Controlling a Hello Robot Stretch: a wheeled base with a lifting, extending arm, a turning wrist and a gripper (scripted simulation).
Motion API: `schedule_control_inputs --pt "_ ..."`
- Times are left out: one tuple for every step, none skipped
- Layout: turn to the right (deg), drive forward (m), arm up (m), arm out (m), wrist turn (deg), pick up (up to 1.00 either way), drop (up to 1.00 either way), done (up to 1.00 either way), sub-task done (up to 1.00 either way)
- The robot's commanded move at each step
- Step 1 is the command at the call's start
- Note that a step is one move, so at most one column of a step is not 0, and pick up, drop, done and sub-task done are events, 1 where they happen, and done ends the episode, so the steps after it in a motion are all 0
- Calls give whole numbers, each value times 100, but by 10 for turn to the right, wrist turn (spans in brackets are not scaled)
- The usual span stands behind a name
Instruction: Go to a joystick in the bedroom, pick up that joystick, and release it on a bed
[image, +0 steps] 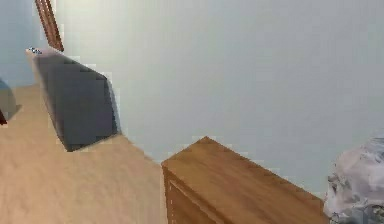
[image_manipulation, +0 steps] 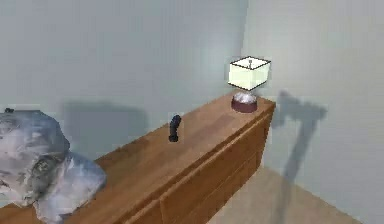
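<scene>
A small dark upright object (image_manipulation: 175, 128), shaped like a joystick, stands on top of a long wooden dresser (image_manipulation: 205, 165) near its back edge by the pale blue wall. The same dresser (image: 235, 185) fills the lower right of the forward view, one corner pointing toward the middle.
A grey stone-like bust (image_manipulation: 40, 165) sits on the dresser at the arm side view's left and shows again as a grey bust (image: 358, 185). A table lamp (image_manipulation: 248, 82) stands at the dresser's far end. A dark grey panel (image: 78, 100) leans on the wall over tan floor (image: 70, 185).
</scene>
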Motion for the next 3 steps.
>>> schedule_control_inputs --pt "450 0 0 0 0 0 0 0 0" --pt "420 0 0 0 0 0 0 0 0" --pt "0 25 0 0 0 0 0 0 0"
